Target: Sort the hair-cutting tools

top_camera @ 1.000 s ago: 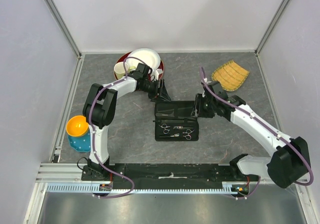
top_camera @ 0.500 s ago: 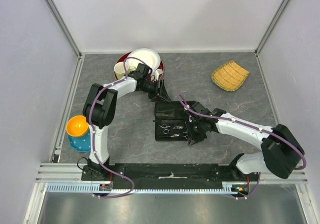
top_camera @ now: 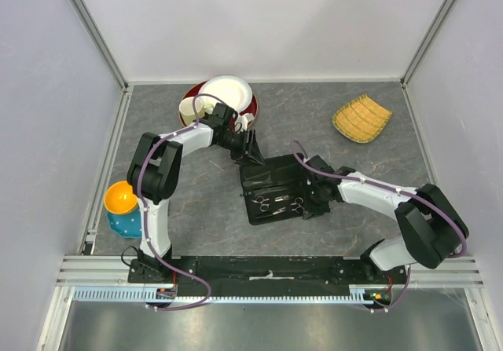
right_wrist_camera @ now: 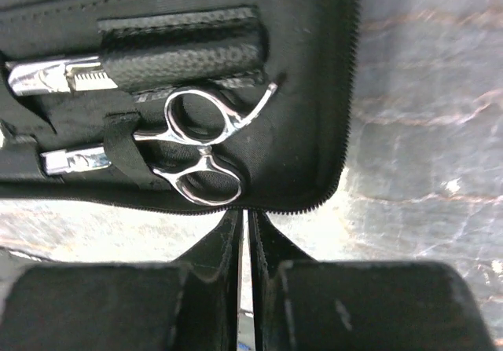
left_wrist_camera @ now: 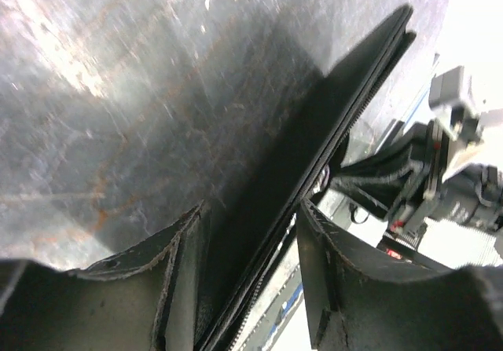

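Observation:
A black zip case (top_camera: pixel 271 180) lies open in the middle of the table. Small silver scissors (top_camera: pixel 265 204) and a second pair (top_camera: pixel 295 203) are strapped inside it. In the right wrist view the ring handles of one pair of scissors (right_wrist_camera: pixel 200 151) sit just inside the case's zip edge (right_wrist_camera: pixel 314 92). No comb shows. My left gripper (top_camera: pixel 253 151) is half open around the raised lid (left_wrist_camera: pixel 314 147), which runs slantwise between its fingers (left_wrist_camera: pixel 177 280). My right gripper (top_camera: pixel 312 202) is shut, its tips (right_wrist_camera: pixel 242 213) right against the case's right edge.
A red bowl (top_camera: pixel 191 96) holding a white plate and cups stands at the back, behind the left arm. A yellow woven tray (top_camera: pixel 361 119) lies at the back right. An orange bowl on a teal one (top_camera: pixel 123 202) stands at the left edge.
My right arm swung from the case's far right side down to its right edge. The case has turned slightly on the table. My left gripper stayed on the lid.

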Controlling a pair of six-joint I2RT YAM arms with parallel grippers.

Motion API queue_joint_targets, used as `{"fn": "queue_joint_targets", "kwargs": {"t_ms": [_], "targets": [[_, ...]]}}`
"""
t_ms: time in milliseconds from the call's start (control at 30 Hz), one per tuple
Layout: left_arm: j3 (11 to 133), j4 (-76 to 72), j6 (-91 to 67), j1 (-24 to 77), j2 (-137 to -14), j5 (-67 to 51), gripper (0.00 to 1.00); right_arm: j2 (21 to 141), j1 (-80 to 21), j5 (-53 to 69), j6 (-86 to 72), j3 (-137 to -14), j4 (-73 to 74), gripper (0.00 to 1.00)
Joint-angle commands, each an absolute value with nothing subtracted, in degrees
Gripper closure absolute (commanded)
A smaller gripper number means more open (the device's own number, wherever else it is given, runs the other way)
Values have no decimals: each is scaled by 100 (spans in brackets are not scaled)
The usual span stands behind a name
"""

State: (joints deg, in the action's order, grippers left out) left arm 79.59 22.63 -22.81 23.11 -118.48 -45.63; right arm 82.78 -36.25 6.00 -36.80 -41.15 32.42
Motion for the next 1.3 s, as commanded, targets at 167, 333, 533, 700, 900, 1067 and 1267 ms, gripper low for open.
{"fn": "queue_joint_targets", "kwargs": {"t_ms": [167, 333, 533, 700, 900, 1067, 1267], "targets": [[7401, 2549, -1846, 2373, -10592, -5247, 46, 8999, -3182, -88, -3727, -4376, 1382, 89], [7067, 2514, -1670, 2373, -10380, -5616, 45, 9771, -2980, -9, -3499, -5044, 994, 89], [6803, 2338, -1687, 2461, -10459, -5713, 44, 10766, -2813, 360, -3147, -6160, 887, 92], [6689, 2092, -1942, 2487, -10670, -5362, 44, 10960, -2593, 633, -2980, -6644, 896, 83], [6785, 1846, -2346, 2566, -10889, -4871, 45, 10049, -2522, 150, -2822, -6548, 1353, 57], [6925, 1740, -2777, 2610, -10977, -4405, 49, 9125, -2549, 438, -2585, -6320, 1836, 49], [7373, 2529, -2944, 2707, -11214, -3334, 51, 8079, -3444, 439, -1977, -5811, 2338, 43]]}}
